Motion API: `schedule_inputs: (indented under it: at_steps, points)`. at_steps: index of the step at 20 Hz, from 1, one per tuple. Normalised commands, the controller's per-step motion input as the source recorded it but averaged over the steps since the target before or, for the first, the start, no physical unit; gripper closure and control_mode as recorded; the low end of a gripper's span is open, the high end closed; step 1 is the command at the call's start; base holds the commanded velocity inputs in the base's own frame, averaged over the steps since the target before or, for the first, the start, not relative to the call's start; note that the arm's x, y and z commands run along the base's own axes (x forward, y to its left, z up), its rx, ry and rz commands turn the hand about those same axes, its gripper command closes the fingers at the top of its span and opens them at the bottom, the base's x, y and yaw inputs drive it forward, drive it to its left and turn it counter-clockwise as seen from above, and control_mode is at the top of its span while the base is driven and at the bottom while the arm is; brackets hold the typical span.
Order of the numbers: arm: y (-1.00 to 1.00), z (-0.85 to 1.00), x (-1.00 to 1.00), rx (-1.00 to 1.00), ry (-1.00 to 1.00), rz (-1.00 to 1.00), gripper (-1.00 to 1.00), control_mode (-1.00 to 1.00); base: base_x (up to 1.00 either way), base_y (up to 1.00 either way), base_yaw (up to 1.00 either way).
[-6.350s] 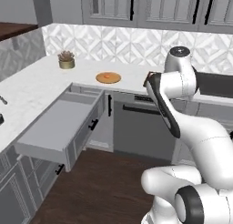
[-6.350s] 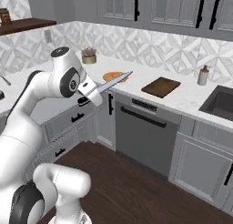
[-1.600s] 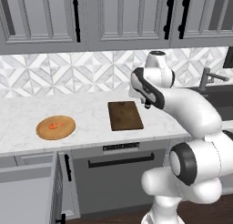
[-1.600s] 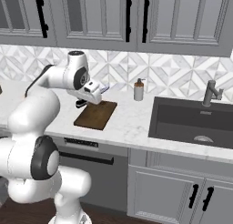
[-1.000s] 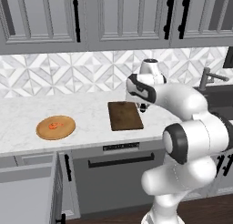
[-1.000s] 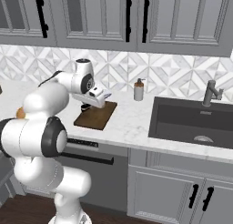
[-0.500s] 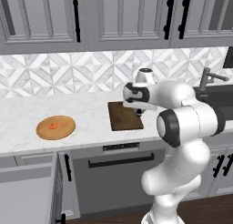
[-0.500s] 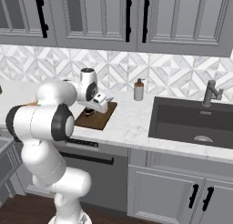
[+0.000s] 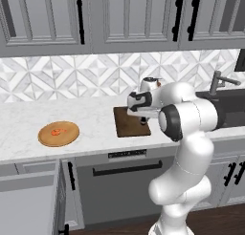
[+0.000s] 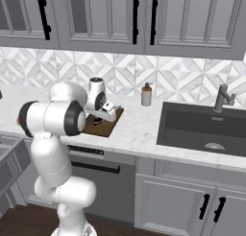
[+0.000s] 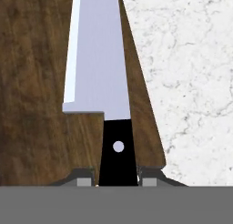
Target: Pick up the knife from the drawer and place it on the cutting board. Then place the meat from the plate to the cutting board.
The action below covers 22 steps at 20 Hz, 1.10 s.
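Knife (image 11: 98, 68) tip cut off by hand view's top edge; handle end hidden betw. gripper (image 11: 117, 178) fingers. Arm covers cutting board's (image 9: 127, 126) far-right part.

**Layout around the pincer**

Pincer (image 9: 142, 120) low over the near right corner of the cutting board (image 9: 128, 124), on the counter (image 9: 95, 119). Between its fingertips in the hand view, the handle of the knife (image 11: 101, 73), blade running straight ahead above the board. Bare counter just right of the pincer. Well to its left, apart from the board, the plate (image 9: 69, 136), with the meat (image 9: 58, 131) on it. Below the plate and further left, the drawer (image 9: 29, 200), pulled out from the cabinets. Behind and right of the pincer, a soap bottle (image 10: 146, 95) by the wall; further right, the sink (image 10: 202, 127) set into the counter, faucet (image 10: 222, 97) behind it.
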Motion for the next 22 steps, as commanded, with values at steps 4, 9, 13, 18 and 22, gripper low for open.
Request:
schedule_inputs:
  at_steps: [4,9,13,18,22]
  points:
    - [0.13,-0.30,0.20,0.00,0.00,0.01,1.00,-1.00,0.00,0.00,0.00]
    - [0.19,-0.18,0.24,-0.03,0.00,0.01,-1.00,-1.00,0.00,0.00,0.00]
    - [0.00,0.00,0.10,-0.08,-0.04,0.00,-1.00,-1.00,0.00,0.00,0.00]
    - [0.00,0.12,0.00,-0.05,-0.07,0.01,-1.00,-1.00,0.00,0.00,0.00]
    - [0.25,0.36,-0.27,0.00,-0.14,0.16,-1.00,-1.00,0.00,0.00,0.00]
